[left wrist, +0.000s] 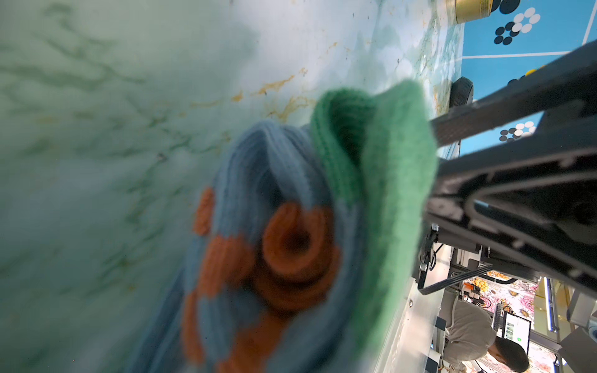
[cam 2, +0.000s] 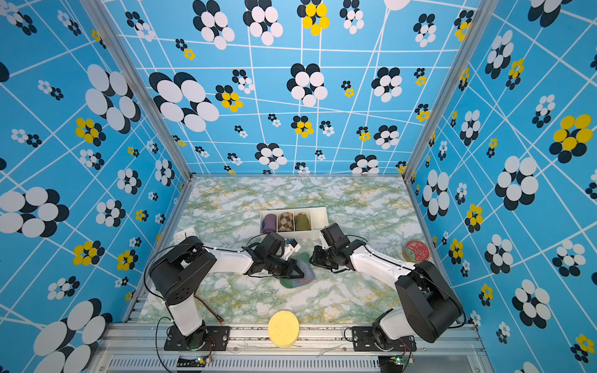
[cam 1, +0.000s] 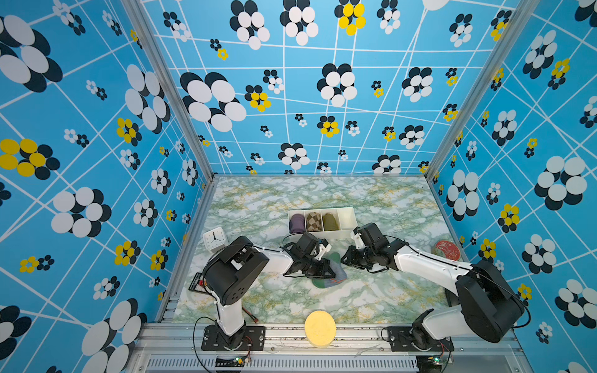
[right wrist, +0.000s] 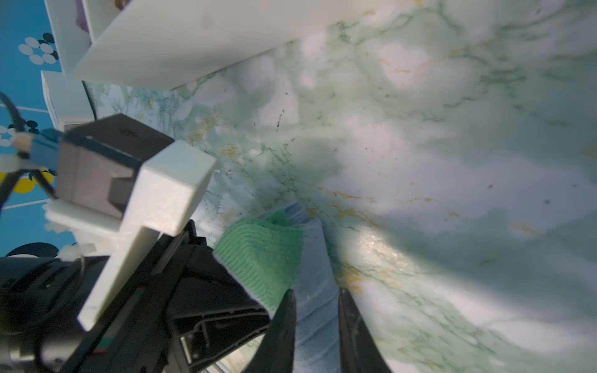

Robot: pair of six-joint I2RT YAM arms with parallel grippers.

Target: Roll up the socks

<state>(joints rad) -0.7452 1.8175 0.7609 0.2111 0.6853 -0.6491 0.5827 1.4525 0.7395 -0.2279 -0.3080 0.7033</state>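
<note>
socks (cam 1: 341, 275): one bundle near the middle of the table (cam 1: 258, 200), a touch toward 6 o'clock. The white organiser box (cam 1: 323, 233) sits at 12 o'clock from it.
roll so far: the left wrist view shows the orange cuff (left wrist: 295, 240) coiled into a spiral at the core. Grey-blue rib is wrapped round it, and a green flap (left wrist: 397, 181) lies loose on the outside. I'd call it mostly rolled, not locked yet.
left gripper (cam 1: 330, 274): comes in from 9 o'clock with the jaws fully closed. In the right wrist view it looks pinched on the green end of the bundle.
right gripper (right wrist: 315, 292): comes in from 3 o'clock, jaws only partly apart. One of the fingers (right wrist: 284, 323) sits on each side of the grey-blue roll, with fabric filling the gap. Reads as still closing to me, not a pinch yet.
step in hand: my guess is tightening the roll and tucking that green flap over.
how to do it well: you want the left pinch as the anchor and the right wrist doing the turning. Go easy on tension. Rib knit stretches and springs back, so a hard pull unwinds the spiral. Stay low to the table so the bundle doesn't dangle.
watch out: if you let go with both at once, it'll likely flop open.
after: the empty compartment (cam 1: 346, 218) at the 3 o'clock end of the box looks like its home.
</note>
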